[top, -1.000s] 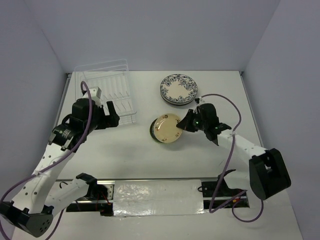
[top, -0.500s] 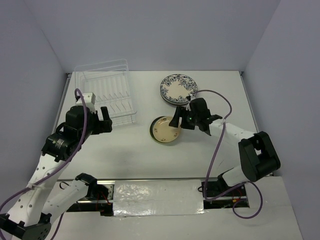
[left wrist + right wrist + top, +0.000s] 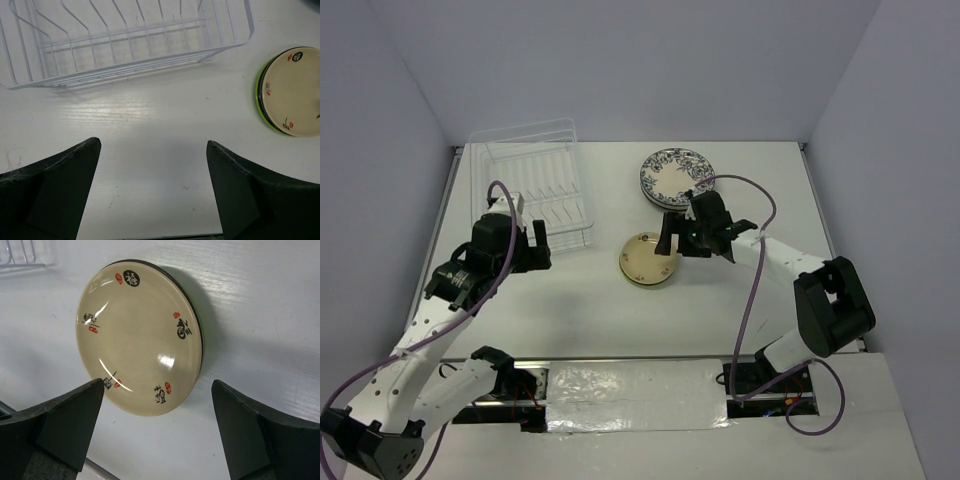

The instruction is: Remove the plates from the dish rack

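Right gripper (image 3: 157,385) wide above cream round plate (image 3: 137,337) with red-black characters. Left gripper (image 3: 152,145) wide, nothing held, over white table (image 3: 150,115) beside clear ribbed dish rack (image 3: 150,60) edge. Blue-patterned white plate (image 3: 677,178): top view only.

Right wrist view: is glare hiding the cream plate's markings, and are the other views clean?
Right wrist: small glare spots on the cream plate, markings legible, focus sharp, shadow along its right edge. Left wrist: sheen on the table, fingers dark and featureless. Top external: even light, soft shadows, no blur.
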Robot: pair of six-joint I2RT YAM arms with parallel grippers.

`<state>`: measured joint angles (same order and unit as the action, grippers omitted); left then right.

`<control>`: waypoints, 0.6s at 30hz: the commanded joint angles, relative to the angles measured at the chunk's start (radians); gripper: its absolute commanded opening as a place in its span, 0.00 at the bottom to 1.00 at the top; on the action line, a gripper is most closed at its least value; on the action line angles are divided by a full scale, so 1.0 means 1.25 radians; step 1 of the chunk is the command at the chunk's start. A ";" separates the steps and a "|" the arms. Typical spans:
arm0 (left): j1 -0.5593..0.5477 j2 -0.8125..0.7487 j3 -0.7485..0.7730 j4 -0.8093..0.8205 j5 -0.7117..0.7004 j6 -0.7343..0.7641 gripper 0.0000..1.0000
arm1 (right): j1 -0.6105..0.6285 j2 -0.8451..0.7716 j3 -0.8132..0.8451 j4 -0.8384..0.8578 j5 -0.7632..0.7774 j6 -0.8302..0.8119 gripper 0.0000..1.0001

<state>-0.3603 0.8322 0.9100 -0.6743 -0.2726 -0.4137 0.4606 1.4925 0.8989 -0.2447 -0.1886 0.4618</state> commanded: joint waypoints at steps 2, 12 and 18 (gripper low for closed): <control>0.002 -0.004 0.002 0.060 -0.006 0.017 1.00 | 0.007 -0.031 0.032 0.003 -0.034 -0.017 0.95; 0.041 -0.059 -0.010 0.044 -0.148 -0.041 1.00 | 0.065 -0.445 0.069 -0.279 0.368 -0.080 0.97; 0.082 -0.128 -0.024 0.036 -0.177 -0.058 1.00 | 0.067 -0.643 0.127 -0.447 0.485 -0.107 1.00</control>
<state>-0.2680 0.7139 0.8803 -0.6453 -0.4313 -0.4572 0.5407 0.7349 1.0275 -0.6182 0.2687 0.3634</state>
